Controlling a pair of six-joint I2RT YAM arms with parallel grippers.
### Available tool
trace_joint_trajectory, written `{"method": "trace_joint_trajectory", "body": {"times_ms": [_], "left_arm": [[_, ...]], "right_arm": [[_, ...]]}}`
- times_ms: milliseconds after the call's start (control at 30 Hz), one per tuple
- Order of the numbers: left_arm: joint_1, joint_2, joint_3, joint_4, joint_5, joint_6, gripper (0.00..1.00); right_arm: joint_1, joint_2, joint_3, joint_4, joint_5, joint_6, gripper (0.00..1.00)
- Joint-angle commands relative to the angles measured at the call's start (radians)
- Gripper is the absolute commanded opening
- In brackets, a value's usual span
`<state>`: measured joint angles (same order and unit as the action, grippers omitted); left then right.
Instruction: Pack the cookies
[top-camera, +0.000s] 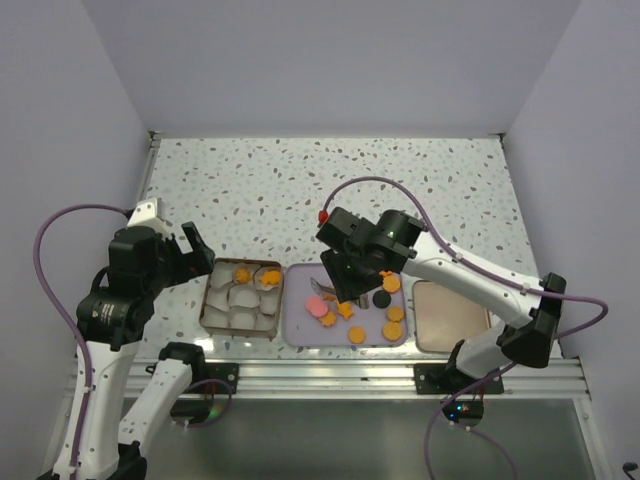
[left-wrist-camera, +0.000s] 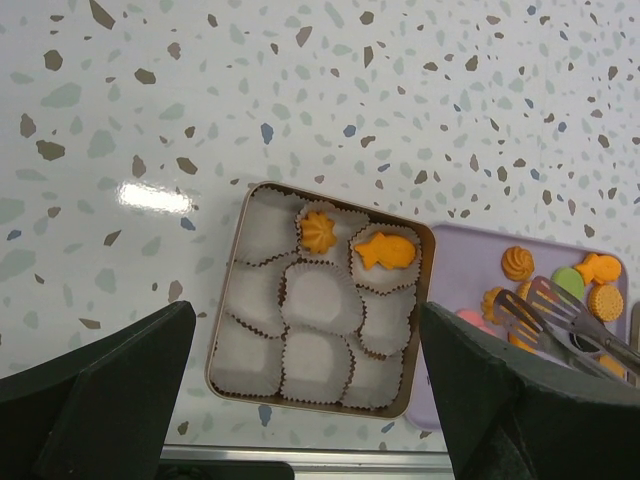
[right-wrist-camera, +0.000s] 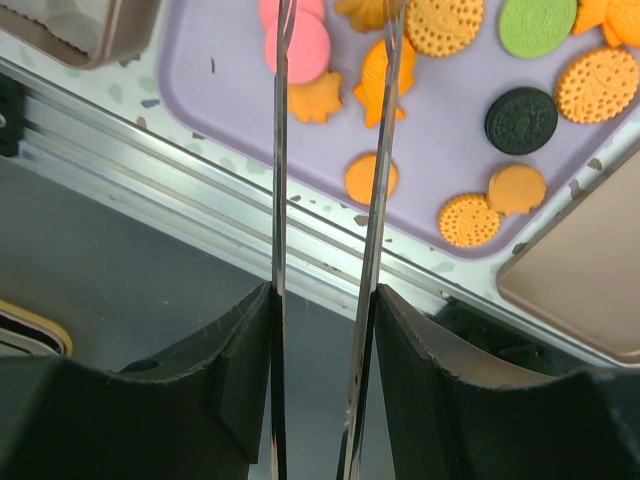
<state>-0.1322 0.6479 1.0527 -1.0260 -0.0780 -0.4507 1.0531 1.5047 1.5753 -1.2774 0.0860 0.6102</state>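
Note:
The cookies lie on a lilac tray (top-camera: 300, 335): two pink ones (right-wrist-camera: 300, 45), a green one (right-wrist-camera: 537, 25), a black disc (right-wrist-camera: 521, 120) and several orange ones, such as a fish (right-wrist-camera: 378, 80). Two orange cookies, a shell (left-wrist-camera: 318, 232) and a fish (left-wrist-camera: 385, 251), sit in paper cups inside the brown box (left-wrist-camera: 228, 290). My right gripper (right-wrist-camera: 322, 300) holds metal tongs (right-wrist-camera: 279, 150), whose arms stand apart over the tray's left part near the pink cookies. My left gripper (left-wrist-camera: 307, 330) hangs open above the box, holding nothing.
A tan lid (top-camera: 450, 315) lies right of the lilac tray. The box (top-camera: 208, 300) stands just left of the tray, most of its white cups empty. An aluminium rail (top-camera: 330, 375) runs along the near table edge. White walls enclose the speckled tabletop.

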Motion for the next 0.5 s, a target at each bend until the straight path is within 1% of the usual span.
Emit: {"method": "trace_joint_trajectory", "body": {"times_ms": [0,467], "left_arm": [[-0.003,-0.005,0.006,0.035,0.023,0.010,1.00],[-0.003,-0.014,-0.022,0.035,0.032,0.001,1.00]], "right_arm": [[-0.001,-0.063,-0.047,0.038,-0.029,0.017,0.47],[0.002,-0.043,-0.083,0.053,-0.083,-0.006,0.48]]}}
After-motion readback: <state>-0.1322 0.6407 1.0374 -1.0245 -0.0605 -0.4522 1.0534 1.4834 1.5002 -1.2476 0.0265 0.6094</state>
